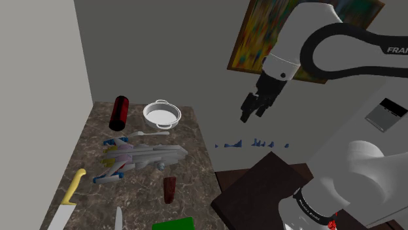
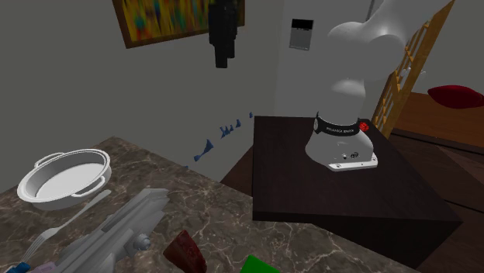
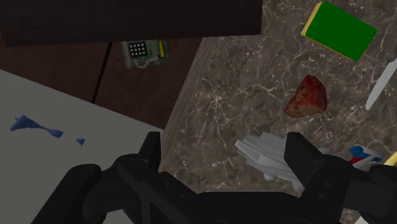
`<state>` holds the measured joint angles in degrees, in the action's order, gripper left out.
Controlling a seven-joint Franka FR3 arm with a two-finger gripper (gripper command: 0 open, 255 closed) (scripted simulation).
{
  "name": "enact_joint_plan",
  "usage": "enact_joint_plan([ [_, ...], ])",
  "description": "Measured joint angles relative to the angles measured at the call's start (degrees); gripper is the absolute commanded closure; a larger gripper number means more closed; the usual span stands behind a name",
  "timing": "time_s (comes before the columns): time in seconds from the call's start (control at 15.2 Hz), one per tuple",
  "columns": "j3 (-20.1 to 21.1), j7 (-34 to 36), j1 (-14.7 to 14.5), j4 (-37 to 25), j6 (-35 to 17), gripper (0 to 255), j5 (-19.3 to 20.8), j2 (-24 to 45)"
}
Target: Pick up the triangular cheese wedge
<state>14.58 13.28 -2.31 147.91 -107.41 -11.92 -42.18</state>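
Two fingers (image 3: 151,149) spread, clasping nothing; gripper (image 1: 248,114) hangs high above counter (image 3: 222,95) edge. Reddish-brown wedge (image 3: 306,97) lies well below, ahead of it, near green block (image 3: 337,30).

Reddish-brown cheese wedge (image 1: 170,189) rests on the marbled counter (image 1: 91,150)

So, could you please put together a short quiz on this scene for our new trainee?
1. True or false: the hand is holding the reddish-brown wedge.
2. Which of these on the marble counter lies nearest the wedge? A) white pan B) green block C) dark red can
3. Fill in: the hand's fingers stand ____ (open or shut).
Key: 1 false; 2 B; 3 open.
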Motion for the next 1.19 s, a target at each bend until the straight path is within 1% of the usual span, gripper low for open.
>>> enact_joint_plan([
  [0.26,5.2,5.8,-0.8,2.6,-7.1,0,-2.6,3.8],
  [0.46,9.7,10.7,-0.9,3.1,-13.0,0,-3.9,8.6],
  [0.73,15.7,17.6,0.0,2.3,-20.9,0,-3.9,16.6],
  [0.86,18.9,21.8,1.1,1.0,-24.3,0,-2.6,21.1],
  [0.99,22.0,26.4,2.4,0.0,-28.2,0,-0.5,26.0],
  [1.12,25.0,31.7,4.2,-1.7,-31.4,0,3.3,31.3],
  [1.19,26.6,35.3,5.2,-3.0,-33.2,0,6.3,34.7],
])
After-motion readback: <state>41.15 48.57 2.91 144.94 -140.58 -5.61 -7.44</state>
